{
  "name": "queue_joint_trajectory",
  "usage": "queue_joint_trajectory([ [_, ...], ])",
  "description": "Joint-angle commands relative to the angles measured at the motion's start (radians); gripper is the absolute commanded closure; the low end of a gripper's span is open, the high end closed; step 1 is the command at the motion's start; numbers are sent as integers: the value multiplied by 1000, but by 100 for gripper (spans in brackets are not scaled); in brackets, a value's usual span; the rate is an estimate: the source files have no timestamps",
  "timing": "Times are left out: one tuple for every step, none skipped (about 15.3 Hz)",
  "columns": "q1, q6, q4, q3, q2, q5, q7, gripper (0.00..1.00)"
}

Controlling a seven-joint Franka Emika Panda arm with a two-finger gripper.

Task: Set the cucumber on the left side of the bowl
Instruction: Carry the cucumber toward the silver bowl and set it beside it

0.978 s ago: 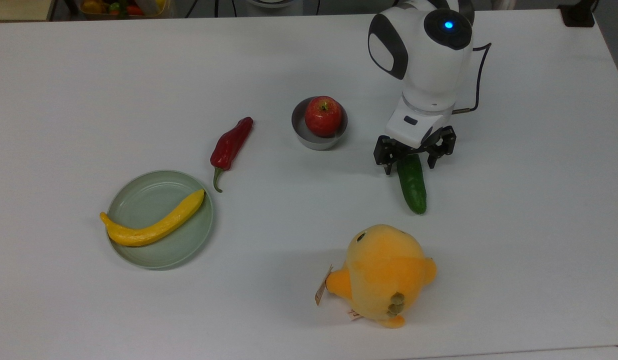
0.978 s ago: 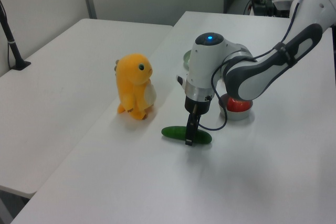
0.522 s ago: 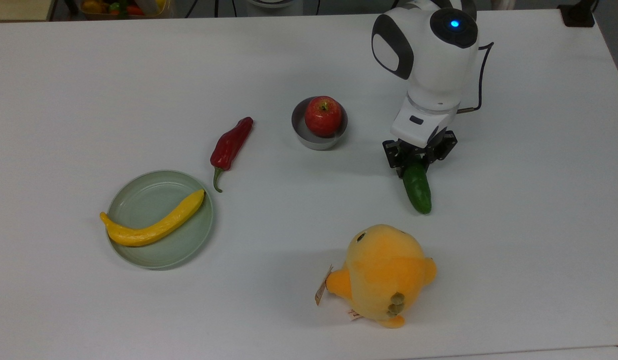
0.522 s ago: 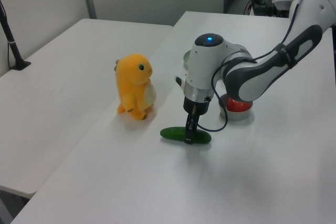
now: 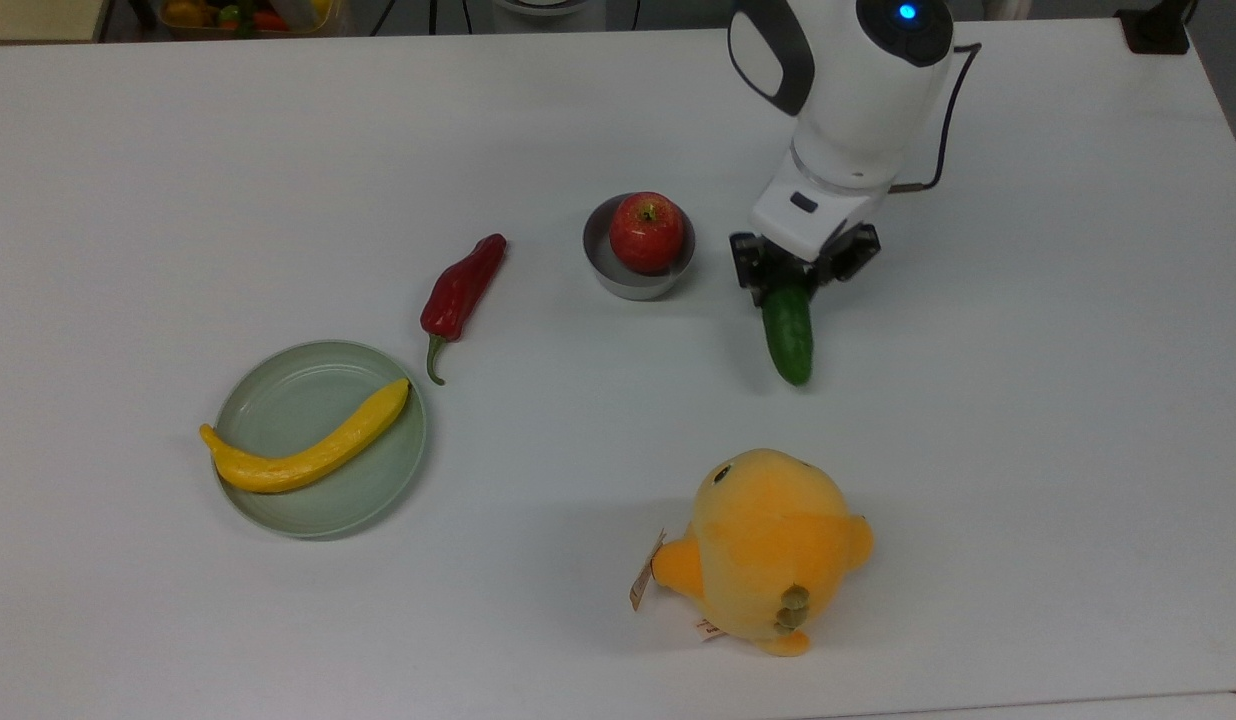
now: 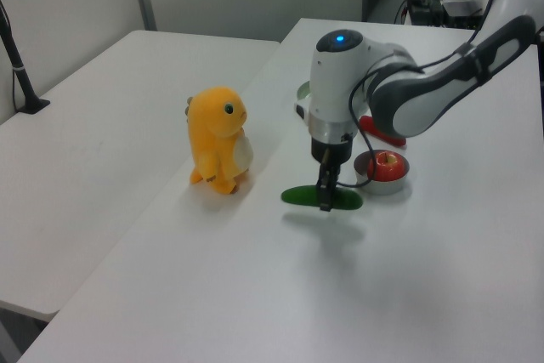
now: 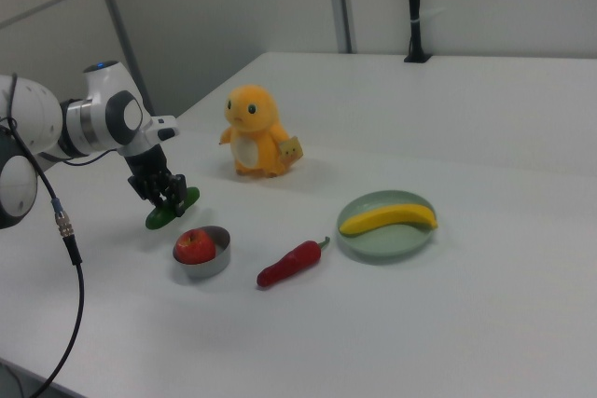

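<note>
My gripper [image 5: 790,285] [image 6: 325,202] [image 7: 171,200] is shut on the dark green cucumber [image 5: 789,340] [image 6: 297,196] [image 7: 159,217], which hangs level a little above the table. The cucumber is just to the right of the small grey bowl [image 5: 604,272] [image 6: 384,186] [image 7: 215,260] in the top view. A red apple [image 5: 646,231] [image 6: 388,164] [image 7: 194,245] sits in the bowl. In the left view, a shadow lies on the table below the cucumber.
A red chili pepper [image 5: 461,290] [image 7: 293,262] lies left of the bowl in the top view. Beyond it, a pale green plate [image 5: 278,395] [image 7: 368,241] holds a yellow banana [image 5: 308,452] [image 7: 388,219]. An orange plush toy [image 5: 763,545] [image 6: 218,138] [image 7: 255,131] stands in front of the cucumber.
The gripper closed on the cucumber, lifted it off the table, and carried it toward the bowl, to the top view's upper left.
</note>
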Motion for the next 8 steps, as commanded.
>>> queue_joint_trajectory([
  [-27, -108, -97, 15, -91, -16, 21, 76],
  [-31, -128, -103, 15, -91, -24, 18, 76],
  [-34, -137, -105, 15, -91, -25, 16, 76],
  [-34, -139, -108, 15, -91, -27, 16, 75],
  [-36, -139, -114, 15, -91, -33, 15, 75],
  [-34, -139, -124, 15, -90, -48, 16, 75],
  [-34, -139, -134, 15, -91, -59, 18, 71],
  [-36, -140, -134, 15, -90, -62, 19, 67],
])
